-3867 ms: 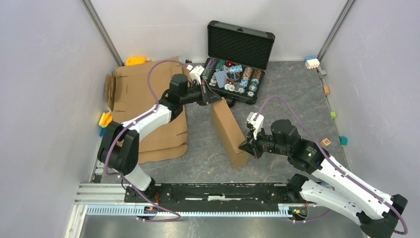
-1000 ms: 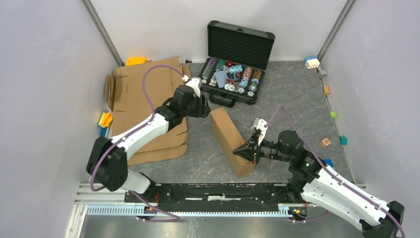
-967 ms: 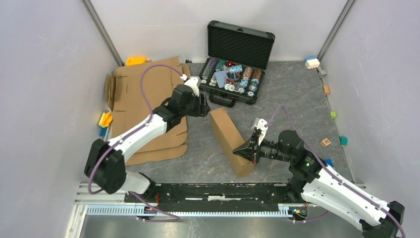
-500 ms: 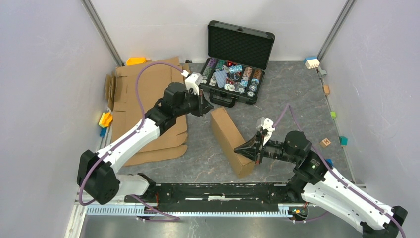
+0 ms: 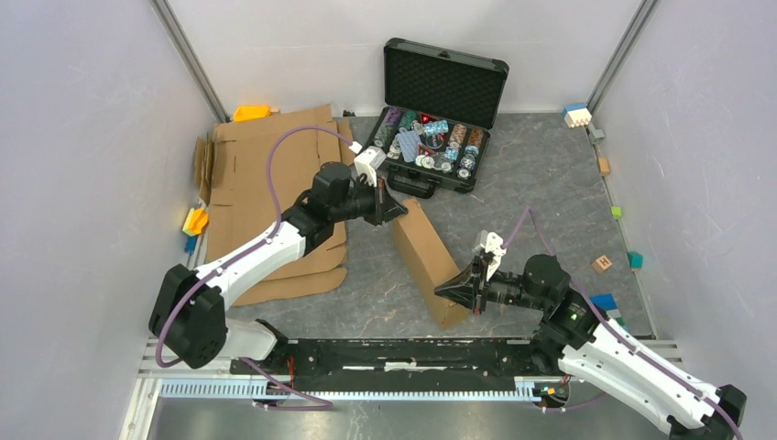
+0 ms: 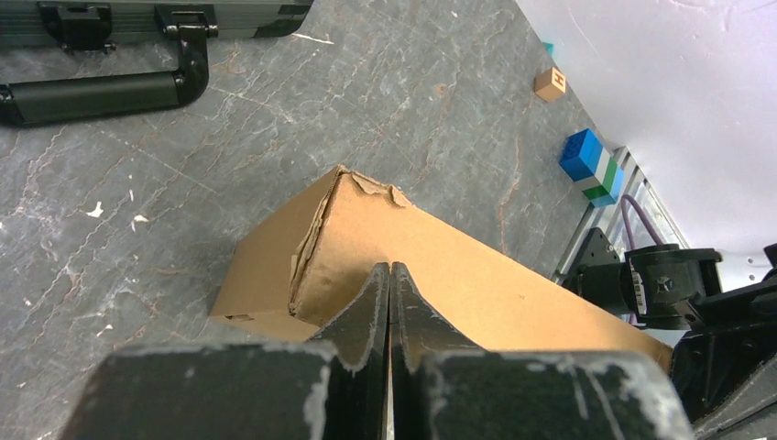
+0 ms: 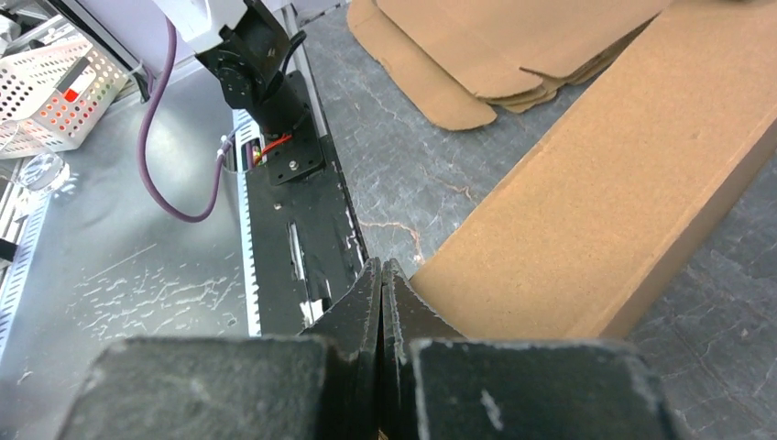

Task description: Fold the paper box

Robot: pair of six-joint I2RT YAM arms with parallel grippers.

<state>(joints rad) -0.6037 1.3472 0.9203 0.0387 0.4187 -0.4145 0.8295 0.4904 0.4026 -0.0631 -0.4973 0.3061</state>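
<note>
The paper box (image 5: 426,261) is a long plain brown carton lying on the grey table, slanting from the black case toward the front rail. My left gripper (image 5: 400,210) is shut and empty, its tip over the box's crumpled far end; it shows in the left wrist view (image 6: 390,268) above the box (image 6: 495,275). My right gripper (image 5: 439,290) is shut and empty at the box's near end. In the right wrist view (image 7: 381,264) its tip lies against the box's near corner (image 7: 623,202).
An open black case (image 5: 446,87) with colourful chips stands at the back. Flat cardboard sheets (image 5: 261,174) lie at the left under the left arm. Small coloured blocks (image 5: 602,264) sit along the right wall. The black front rail (image 5: 403,353) runs just below the box.
My left gripper has swung right onto the box's far end. My right gripper has shifted slightly along the box's near end. The box has stayed almost in place.
</note>
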